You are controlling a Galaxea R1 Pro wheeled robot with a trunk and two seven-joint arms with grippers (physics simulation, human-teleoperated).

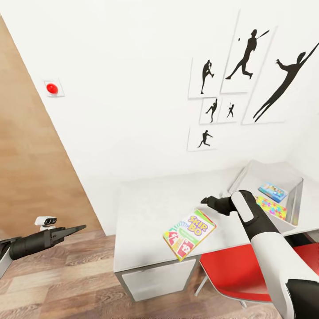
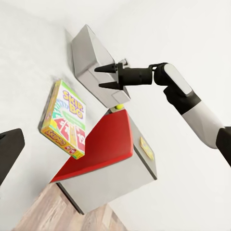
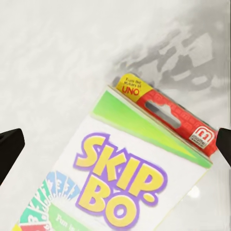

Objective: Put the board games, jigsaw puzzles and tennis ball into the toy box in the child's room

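Observation:
The SKIP-BO board game (image 1: 189,234) lies flat on the pale table (image 1: 150,208) near its front edge. My right gripper (image 1: 205,200) hovers open just above and behind it, holding nothing. In the right wrist view the box (image 3: 139,168) lies below the spread fingertips (image 3: 9,149). The left wrist view shows the same open gripper (image 2: 102,77) in front of the grey toy box (image 2: 89,60). The toy box (image 1: 248,175) stands at the table's right end with a small blue board game (image 1: 273,191) and a jigsaw puzzle (image 1: 271,207) inside. The tennis ball (image 2: 119,108) peeks out beside it. My left gripper (image 1: 77,229) hangs open over the floor, left of the table.
A red chair (image 1: 248,270) stands tucked against the table's front right. The white wall behind carries baseball silhouette posters (image 1: 248,57) and a red button (image 1: 52,88). A small white gadget (image 1: 46,221) at the left is the camera on my left wrist.

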